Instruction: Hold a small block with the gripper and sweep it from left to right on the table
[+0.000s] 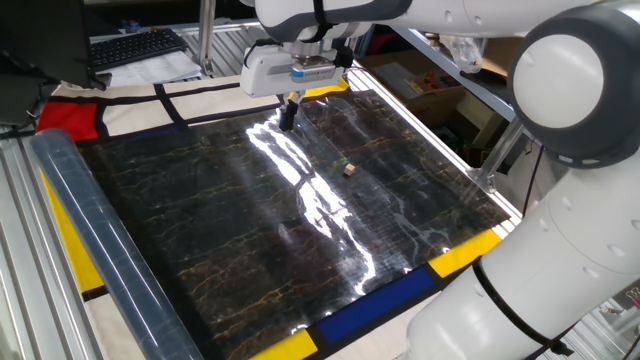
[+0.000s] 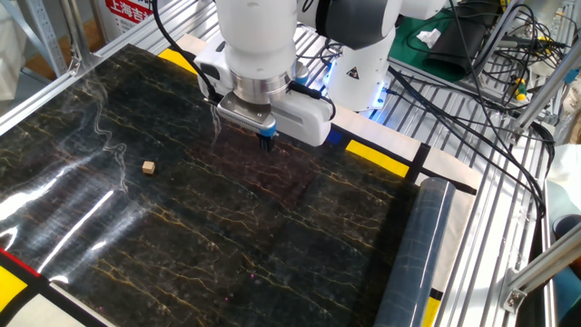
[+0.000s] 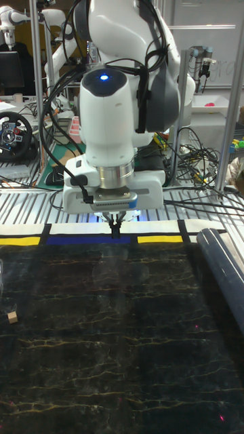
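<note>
The small block (image 1: 349, 169) (image 2: 148, 167) (image 3: 11, 317), a tiny tan cube, lies alone on the glossy black table (image 1: 230, 230) (image 2: 236, 236) (image 3: 122, 339). The gripper (image 1: 288, 120) (image 2: 267, 143) (image 3: 116, 232) hangs from the white arm high above the table's far edge, near the blue and yellow border panels. It is well away from the block. Its dark fingers are pressed together, shut, and I see nothing between them.
A rolled-up glossy sheet (image 1: 95, 245) (image 2: 413, 250) (image 3: 224, 268) lies along one side of the table. Aluminium frame rails (image 2: 495, 209) and cables (image 2: 472, 100) run beyond that side. A keyboard (image 1: 140, 45) sits behind the table. The robot's large white base link (image 1: 560, 200) stands at the opposite corner.
</note>
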You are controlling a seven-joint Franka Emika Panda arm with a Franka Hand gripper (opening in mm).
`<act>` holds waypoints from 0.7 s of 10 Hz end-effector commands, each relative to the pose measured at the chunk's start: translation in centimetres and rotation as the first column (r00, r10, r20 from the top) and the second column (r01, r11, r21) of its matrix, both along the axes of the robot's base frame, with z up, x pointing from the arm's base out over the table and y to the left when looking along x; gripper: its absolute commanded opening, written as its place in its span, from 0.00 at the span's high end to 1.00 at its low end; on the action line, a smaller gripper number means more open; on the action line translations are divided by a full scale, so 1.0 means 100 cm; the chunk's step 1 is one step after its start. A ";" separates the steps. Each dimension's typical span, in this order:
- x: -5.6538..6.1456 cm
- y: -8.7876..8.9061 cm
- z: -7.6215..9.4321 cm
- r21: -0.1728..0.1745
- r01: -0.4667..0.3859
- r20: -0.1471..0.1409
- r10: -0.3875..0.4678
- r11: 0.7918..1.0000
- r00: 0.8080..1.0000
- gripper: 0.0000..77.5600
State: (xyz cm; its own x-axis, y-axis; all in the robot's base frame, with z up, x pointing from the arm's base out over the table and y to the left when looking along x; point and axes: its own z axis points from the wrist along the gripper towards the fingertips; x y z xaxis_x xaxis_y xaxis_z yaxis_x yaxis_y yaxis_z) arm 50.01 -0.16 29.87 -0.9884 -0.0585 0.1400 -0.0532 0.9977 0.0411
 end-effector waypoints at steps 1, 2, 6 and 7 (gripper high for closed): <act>0.001 0.000 0.001 0.001 0.001 0.004 -0.001 1.000 1.000 1.00; 0.001 0.000 0.001 0.001 0.001 0.004 -0.001 1.000 1.000 1.00; 0.001 0.000 0.002 0.001 0.003 0.009 -0.003 1.000 1.000 1.00; 0.001 -0.001 0.002 -0.001 0.002 0.008 -0.002 1.000 1.000 1.00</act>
State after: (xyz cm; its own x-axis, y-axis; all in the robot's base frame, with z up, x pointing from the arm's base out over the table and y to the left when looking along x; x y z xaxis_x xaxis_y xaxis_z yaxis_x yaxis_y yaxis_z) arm 50.05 -0.19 29.90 -0.9893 -0.0566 0.1347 -0.0515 0.9978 0.0409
